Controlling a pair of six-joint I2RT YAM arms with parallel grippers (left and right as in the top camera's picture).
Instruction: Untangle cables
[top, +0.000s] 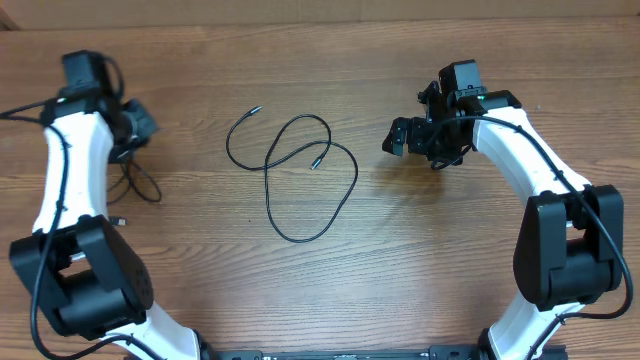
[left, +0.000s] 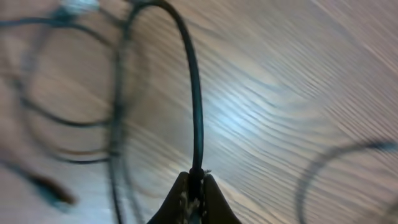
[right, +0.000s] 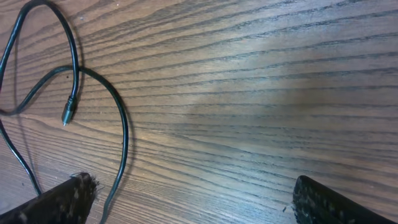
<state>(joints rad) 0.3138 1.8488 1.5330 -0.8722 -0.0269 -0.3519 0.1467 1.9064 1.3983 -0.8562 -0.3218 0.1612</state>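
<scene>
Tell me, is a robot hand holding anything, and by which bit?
The left gripper pinches a thin black flexible cable between its fingertips, at a plug, not on the plain cord. The right gripper stands open, holding nothing.

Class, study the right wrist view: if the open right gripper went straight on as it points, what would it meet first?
The right gripper would probably meet bare table first; the looped cable lies just aside, by one finger. Depth is unclear.
</scene>
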